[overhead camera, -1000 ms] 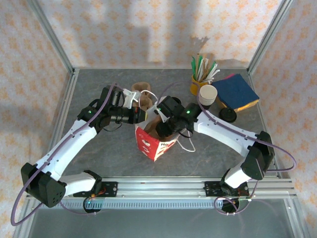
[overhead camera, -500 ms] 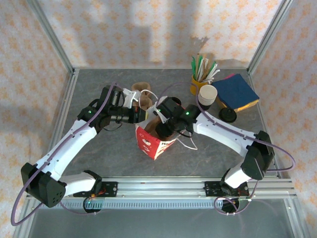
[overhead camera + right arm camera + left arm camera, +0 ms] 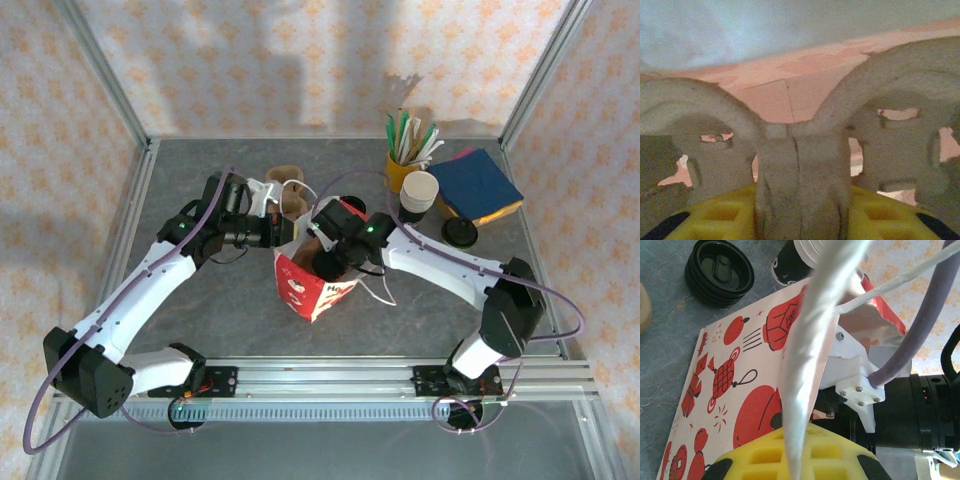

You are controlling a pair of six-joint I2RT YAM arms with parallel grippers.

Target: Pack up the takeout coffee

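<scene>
Nothing here reads clearly as a word or number. The paper bag (image 3: 740, 375) carries red printed pictures (lanterns, a knot, round fruit-like shapes), and the letters 'Ho' can be made out. The dark paper cup (image 3: 784, 265) bears a small white mark, too blurred to read.

Standing between the jaws at bottom centre: the upright middle ridge of a brown pulp carrier (image 3: 800, 165). Flanked low on either side by yellow pads (image 3: 720, 220) with a moulded grid, black at the outer corners. Arching up and outward from that ridge into two rounded shoulders, left and right. Pierced by small ragged openings, pink visible through them. Backed by a creased pink-orange paper surface (image 3: 775, 95). Topped by a pale grey-blue band (image 3: 765, 30), too blurred to identify.
</scene>
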